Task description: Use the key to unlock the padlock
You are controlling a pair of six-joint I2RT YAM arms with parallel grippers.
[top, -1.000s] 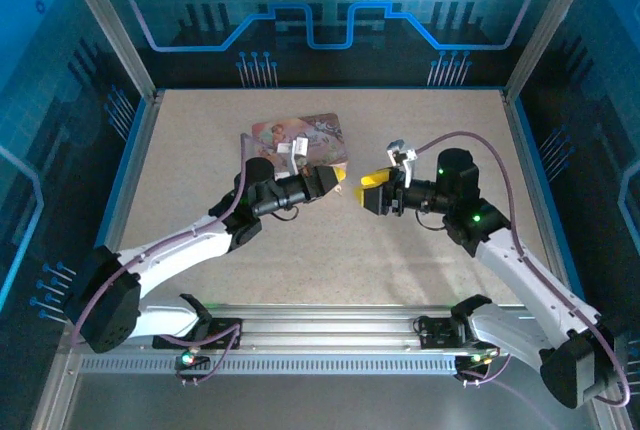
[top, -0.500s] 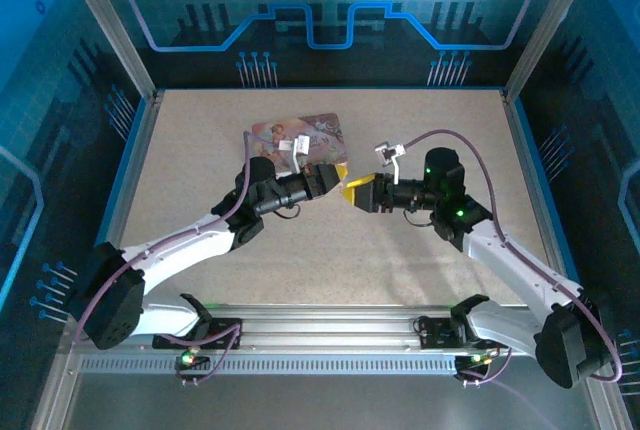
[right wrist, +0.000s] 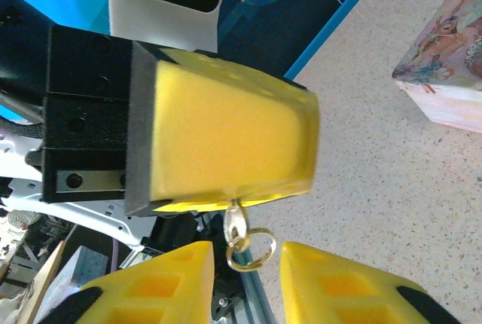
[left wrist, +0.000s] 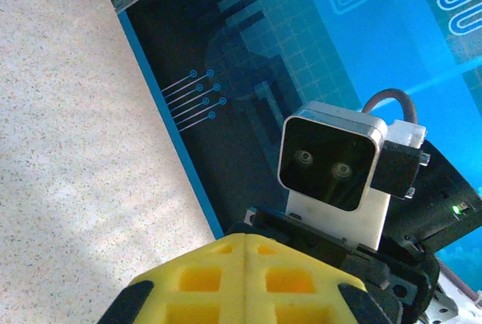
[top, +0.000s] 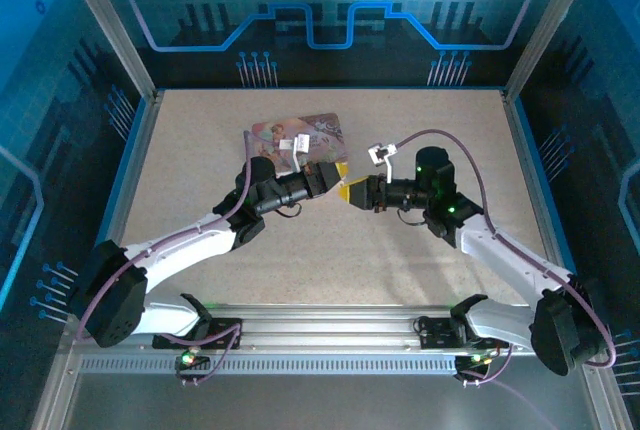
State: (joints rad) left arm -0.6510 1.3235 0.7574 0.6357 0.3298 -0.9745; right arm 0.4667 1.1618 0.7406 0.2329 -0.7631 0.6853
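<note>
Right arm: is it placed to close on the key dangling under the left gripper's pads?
Likely yes. The key and its ring hang from the shut left gripper, squarely between the open right gripper's fingers, with nothing between.

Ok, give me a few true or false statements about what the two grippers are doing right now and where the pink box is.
1. The left gripper is shut on a small ringed metal piece, which sticks out of its yellow pads. True.
2. The right gripper is clamped shut. False: its fingers stand apart, and the right wrist view shows the ring between them.
3. The pink tin box sits on the table just beyond the left gripper. True.
4. The two grippers are at opposite ends of the table. False: they meet nose to nose near the middle of it.
</note>
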